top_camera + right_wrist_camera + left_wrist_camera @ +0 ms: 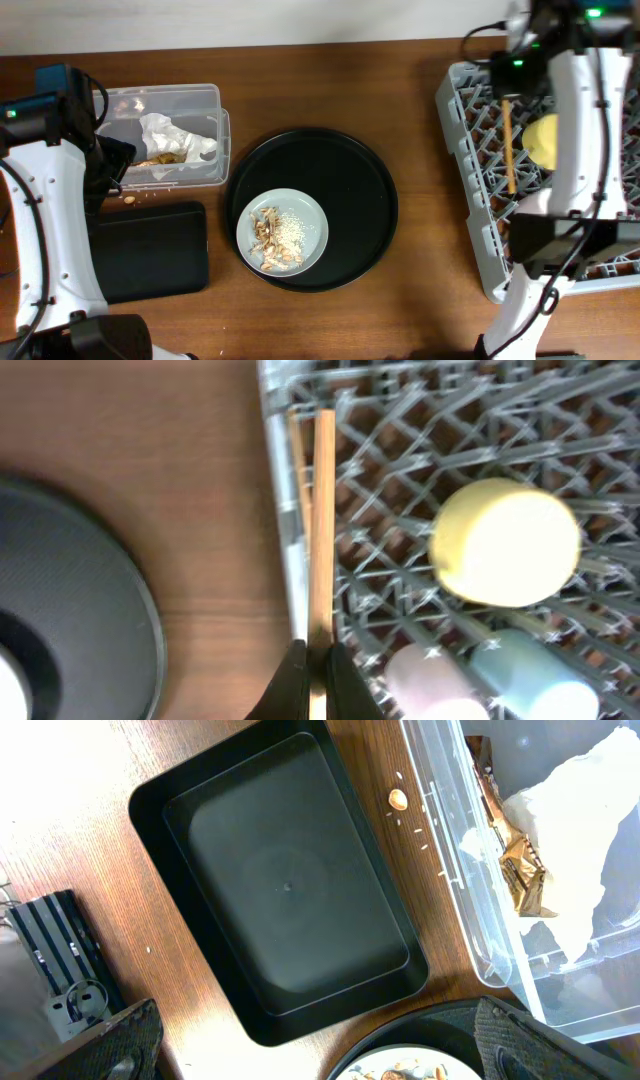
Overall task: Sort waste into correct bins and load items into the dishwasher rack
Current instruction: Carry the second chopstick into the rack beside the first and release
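The crumpled wrapper lies in the clear tub, which also shows in the left wrist view. The flat black tray sits in front of it. The grey plate holds tan scraps and crumbs. My left gripper is open and empty above the flat tray's far edge. My right gripper is shut on wooden chopsticks over the left edge of the dishwasher rack. The rack holds the yellow bowl, pink cup and light-blue cup.
The plate sits on a big round black tray at the table's middle. One loose tan scrap and a few crumbs lie on the wood between the tub and the flat tray. My right arm hides part of the rack from overhead.
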